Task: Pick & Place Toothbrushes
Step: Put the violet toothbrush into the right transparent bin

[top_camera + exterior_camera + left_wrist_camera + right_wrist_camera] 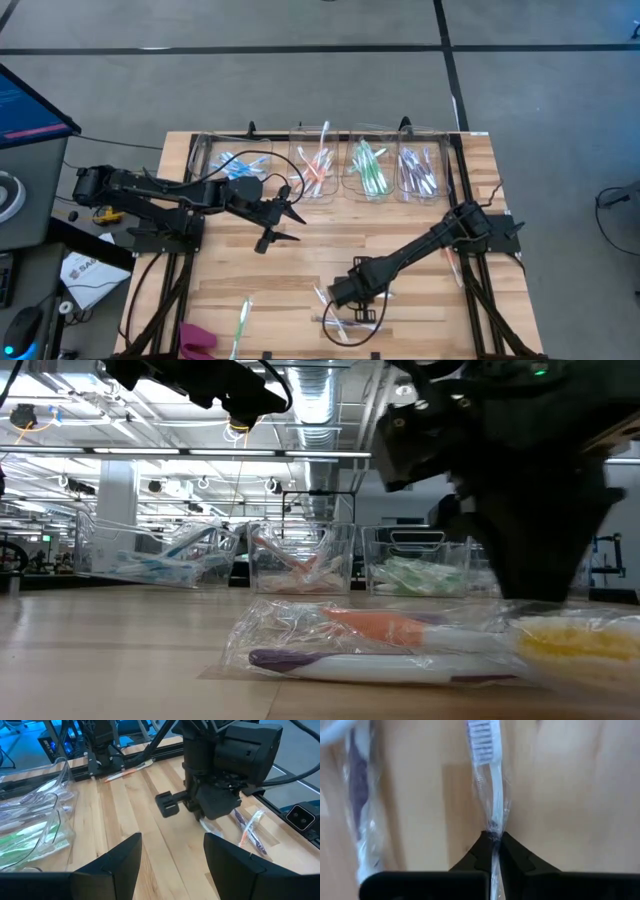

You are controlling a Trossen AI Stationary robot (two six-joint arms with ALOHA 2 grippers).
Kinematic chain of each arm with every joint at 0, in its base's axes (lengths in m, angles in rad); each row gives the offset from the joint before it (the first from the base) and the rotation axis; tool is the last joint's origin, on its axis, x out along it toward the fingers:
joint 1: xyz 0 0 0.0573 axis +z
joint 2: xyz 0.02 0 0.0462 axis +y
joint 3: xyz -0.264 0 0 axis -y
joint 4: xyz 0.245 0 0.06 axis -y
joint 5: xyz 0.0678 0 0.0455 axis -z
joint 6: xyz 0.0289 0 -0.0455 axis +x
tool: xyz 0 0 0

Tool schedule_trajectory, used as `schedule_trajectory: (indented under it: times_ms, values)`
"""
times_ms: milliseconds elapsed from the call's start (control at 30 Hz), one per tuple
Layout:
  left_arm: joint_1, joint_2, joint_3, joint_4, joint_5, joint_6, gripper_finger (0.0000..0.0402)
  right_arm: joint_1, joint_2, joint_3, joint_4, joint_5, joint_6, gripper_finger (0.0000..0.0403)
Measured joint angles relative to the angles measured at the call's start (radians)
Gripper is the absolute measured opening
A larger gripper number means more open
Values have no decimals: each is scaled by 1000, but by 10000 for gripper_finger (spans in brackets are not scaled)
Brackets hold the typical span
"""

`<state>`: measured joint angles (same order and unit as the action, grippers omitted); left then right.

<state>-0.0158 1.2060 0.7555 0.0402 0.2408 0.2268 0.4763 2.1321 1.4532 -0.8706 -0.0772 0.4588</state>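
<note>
Four clear bins (pixel 318 170) stand in a row along the far edge of the wooden table (pixel 250 280), each w/ its own colour of toothbrushes: blue at the left end, then orange-red, green, purple. Exact count per bin can't be told, they overlap too much. A monitor (pixel 30 105) and papers (pixel 80 275) sit off the table's left side.

Two dark arms. Left arm reaches in from the left side; left gripper (pixel 285 222) hangs above the table just in front of the blue and orange bins, fingers (pixel 107 870) spread apart, nothing btwn them. Right arm comes diagonally from the right side down to the near-centre; right gripper (pixel 340 300) is low at the table, jaws closed tight on a wrapped toothbrush (pixel 490 795). Wrist view shows the fingertips pinching the clear wrapper and handle, bristle head pointing away from the gripper. Another wrapped brush, purple (pixel 357 795), lies just beside it.

Loose wrapped brushes cluster under and around the right gripper, approx 3-4, crossing each other; the low view shows a purple one (pixel 380 663) in front and an orange one (pixel 385 625) behind it, w/ the arm's bulk blocking the rest. One green brush (pixel 241 322) lies apart at the near-left, near a pink object (pixel 197 340) at the table's near edge. One more brush (pixel 455 262) lies by the right arm's base.
</note>
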Motion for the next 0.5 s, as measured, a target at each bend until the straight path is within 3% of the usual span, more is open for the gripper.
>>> schedule_trajectory:
  times_ms: [167,500]
  values:
    - [0,0,1,-8,0,0,209,7,-33,-6,-46,18,63,4]
    - [0,0,1,-25,0,0,209,60,-191,-10,-231,181,238,0]
